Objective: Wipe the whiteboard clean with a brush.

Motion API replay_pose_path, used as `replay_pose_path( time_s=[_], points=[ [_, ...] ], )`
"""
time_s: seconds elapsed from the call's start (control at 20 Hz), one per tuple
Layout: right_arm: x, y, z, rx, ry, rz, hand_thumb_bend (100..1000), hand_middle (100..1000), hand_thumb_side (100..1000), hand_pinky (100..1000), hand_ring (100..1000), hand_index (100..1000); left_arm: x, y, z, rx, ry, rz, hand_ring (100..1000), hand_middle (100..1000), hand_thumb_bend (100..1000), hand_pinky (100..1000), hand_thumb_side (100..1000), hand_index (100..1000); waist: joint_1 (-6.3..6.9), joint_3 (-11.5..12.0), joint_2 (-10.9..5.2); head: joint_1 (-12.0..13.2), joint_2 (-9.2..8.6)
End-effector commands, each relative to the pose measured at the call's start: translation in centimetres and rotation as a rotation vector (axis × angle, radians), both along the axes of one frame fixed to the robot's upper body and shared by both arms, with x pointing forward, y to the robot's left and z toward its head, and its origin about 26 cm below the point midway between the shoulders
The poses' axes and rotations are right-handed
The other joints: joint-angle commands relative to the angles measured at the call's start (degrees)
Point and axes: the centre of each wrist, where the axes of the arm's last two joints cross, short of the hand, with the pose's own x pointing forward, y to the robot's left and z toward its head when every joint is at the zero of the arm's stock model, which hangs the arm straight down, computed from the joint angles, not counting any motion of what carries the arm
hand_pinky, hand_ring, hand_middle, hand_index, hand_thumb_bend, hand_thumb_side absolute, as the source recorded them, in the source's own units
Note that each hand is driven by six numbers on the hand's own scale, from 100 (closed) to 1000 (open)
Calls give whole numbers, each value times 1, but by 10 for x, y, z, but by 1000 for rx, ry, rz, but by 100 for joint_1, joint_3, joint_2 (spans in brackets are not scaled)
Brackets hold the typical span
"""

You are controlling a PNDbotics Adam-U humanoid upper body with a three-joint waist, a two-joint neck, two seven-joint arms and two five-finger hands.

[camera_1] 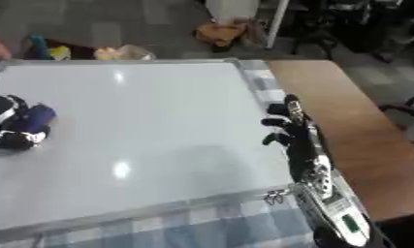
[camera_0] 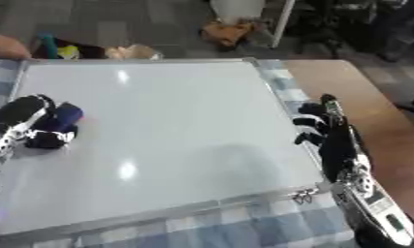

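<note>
Whiteboard (camera_0: 176, 135) on checked cloth (camera_0: 244, 227), left robot hand (camera_0: 23, 127) curled round dark brush (camera_0: 61, 118), right robot hand (camera_0: 325, 131) relaxed at board's right edge

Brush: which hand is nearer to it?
Left. The left hand is curled round the dark blue brush at the whiteboard's left side. The right hand is at the board's right edge, across from it.
</note>
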Motion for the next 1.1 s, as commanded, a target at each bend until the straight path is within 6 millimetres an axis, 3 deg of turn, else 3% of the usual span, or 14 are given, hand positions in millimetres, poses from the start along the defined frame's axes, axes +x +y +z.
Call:
replay_pose_path(
  time_s=[0.05,0.5,1.1],
  points=[
    [0,-3,9,-13,-33,-2,100,643,799,343,610,652,-9,-5,-38,60,122,-39,577,557,730,567,376,302,-8,-18,-5,23,-27],
    [0,-3,10,-11,-32,1,100,643,799,344,610,652,-13,-42,-48,93,149,-194,576,556,723,567,378,302,-7,-57,-15,55,-23],
    [0,-2,10,-11,-31,4,100,644,799,344,611,653,-21,-85,-45,102,159,-377,574,554,713,569,382,303,-9,-99,-28,99,-21]
  ],
)
